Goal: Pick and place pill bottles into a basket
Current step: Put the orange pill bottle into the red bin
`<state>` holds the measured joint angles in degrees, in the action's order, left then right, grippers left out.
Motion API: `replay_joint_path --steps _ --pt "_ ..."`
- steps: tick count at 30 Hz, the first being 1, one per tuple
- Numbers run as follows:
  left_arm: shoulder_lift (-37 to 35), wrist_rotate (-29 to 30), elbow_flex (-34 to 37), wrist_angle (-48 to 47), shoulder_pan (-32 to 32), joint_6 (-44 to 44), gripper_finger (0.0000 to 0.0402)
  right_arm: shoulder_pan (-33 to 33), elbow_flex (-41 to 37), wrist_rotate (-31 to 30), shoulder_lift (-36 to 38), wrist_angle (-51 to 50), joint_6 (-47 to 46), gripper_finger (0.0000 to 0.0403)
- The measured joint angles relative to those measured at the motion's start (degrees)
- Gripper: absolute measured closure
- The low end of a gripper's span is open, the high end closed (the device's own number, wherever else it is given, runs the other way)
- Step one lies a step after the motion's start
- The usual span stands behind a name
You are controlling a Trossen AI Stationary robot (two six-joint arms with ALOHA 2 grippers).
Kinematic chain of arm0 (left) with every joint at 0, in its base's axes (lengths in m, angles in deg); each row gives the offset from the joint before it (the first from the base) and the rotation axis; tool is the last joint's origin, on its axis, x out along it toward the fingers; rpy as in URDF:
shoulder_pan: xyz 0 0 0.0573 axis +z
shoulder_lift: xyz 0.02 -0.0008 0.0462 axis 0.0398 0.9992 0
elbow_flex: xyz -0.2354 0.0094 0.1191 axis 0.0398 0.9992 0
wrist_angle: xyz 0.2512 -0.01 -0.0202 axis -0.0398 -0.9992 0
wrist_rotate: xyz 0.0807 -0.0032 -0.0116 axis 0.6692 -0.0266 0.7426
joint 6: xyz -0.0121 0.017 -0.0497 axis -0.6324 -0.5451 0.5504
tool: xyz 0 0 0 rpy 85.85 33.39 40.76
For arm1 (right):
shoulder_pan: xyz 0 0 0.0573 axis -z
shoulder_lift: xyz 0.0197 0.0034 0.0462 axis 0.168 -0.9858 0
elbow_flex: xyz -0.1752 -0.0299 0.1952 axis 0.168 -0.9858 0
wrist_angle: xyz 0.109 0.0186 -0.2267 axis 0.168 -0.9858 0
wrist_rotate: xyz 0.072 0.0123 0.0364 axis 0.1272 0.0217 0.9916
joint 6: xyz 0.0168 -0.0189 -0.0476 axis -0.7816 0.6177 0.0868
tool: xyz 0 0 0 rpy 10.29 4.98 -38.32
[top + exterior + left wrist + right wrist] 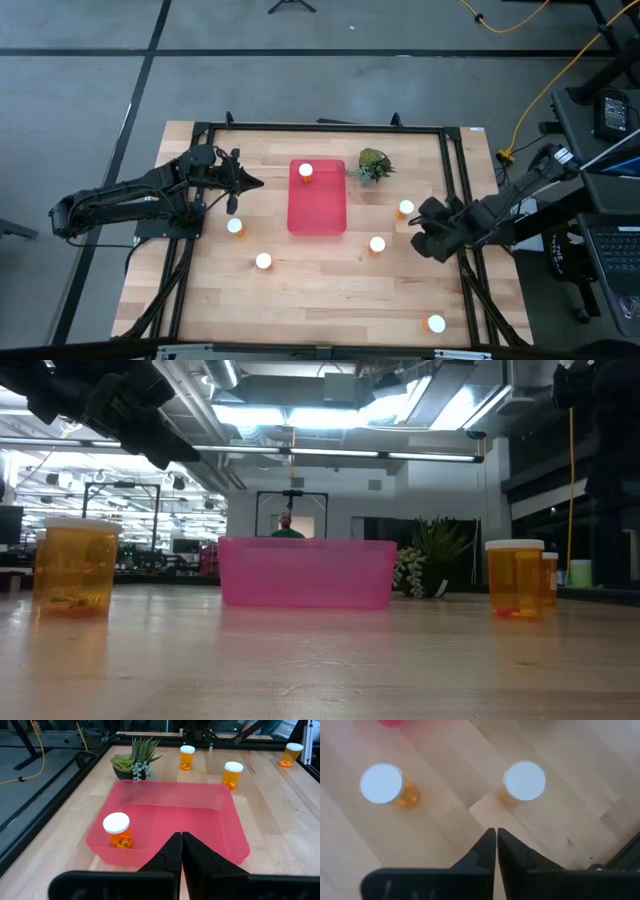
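The red-pink basket [318,210] lies mid-table and holds one pill bottle [305,171], standing upright on its floor near a corner [117,830]. Several more orange, white-capped pill bottles stand upright on the wood, among them one [235,226] left of the basket and two [377,244] [406,208] right of it. My left gripper [258,183] is shut and empty, hanging above the table left of the basket [170,820]. My right gripper [425,235] is shut and empty above the table, close to those two bottles [381,784] [524,781].
A small green plant [374,165] stands at the basket's far right corner. One bottle [263,261] stands nearer the front, another [436,323] at the front right. A black frame [320,127] runs around the table. In the low view a bottle [75,568] stands close at the left.
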<state>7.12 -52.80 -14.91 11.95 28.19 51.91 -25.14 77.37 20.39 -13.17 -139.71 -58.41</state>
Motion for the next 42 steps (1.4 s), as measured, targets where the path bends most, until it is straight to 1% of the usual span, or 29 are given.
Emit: replay_joint_path --steps 3,7,14,20,24,30,32,38,42 --pt "0.0 0.0 -0.02 0.0 0.0 0.0 0.04 -0.24 0.0 -1.7 -1.89 0.52 -0.61 0.0359" --pt "0.0 -0.02 -0.02 -0.02 0.0 0.0 0.0397 -1.06 0.0 -3.1 -3.44 1.74 -1.04 0.0323" --pt "0.0 -0.02 -0.02 -0.11 0.0 0.0 0.0391 -4.83 -0.03 -5.57 -4.69 1.8 -9.7 0.0242" --pt "0.01 -0.02 -0.02 -0.11 0.0 0.0 0.0399 -6.29 -0.25 -7.11 -7.12 1.31 -13.15 0.0174" --pt "0.0 -0.02 -0.02 -0.11 0.0 0.2 0.0399 -6.29 -2.88 -7.13 -7.56 2.72 -14.3 0.0142" --pt "0.02 -0.02 -0.02 -0.09 0.0 0.2 0.0391 -6.28 -7.42 -7.08 -7.52 3.09 -18.98 0.0118" --pt "0.0 -0.02 -0.02 -0.07 0.0 0.2 0.0392 -6.27 -8.51 -7.09 -7.5 3.63 -20.08 0.0117" --pt "0.02 -0.02 -0.02 -0.04 0.0 0.2 0.0399 -6.29 -12.16 -9.41 -7.5 9.1 -19.8 0.0116" --pt "0.01 -0.02 -0.02 -0.02 0.0 0.22 0.0399 -6.29 -14.58 -9.66 -7.5 11.58 -19.81 0.0116"
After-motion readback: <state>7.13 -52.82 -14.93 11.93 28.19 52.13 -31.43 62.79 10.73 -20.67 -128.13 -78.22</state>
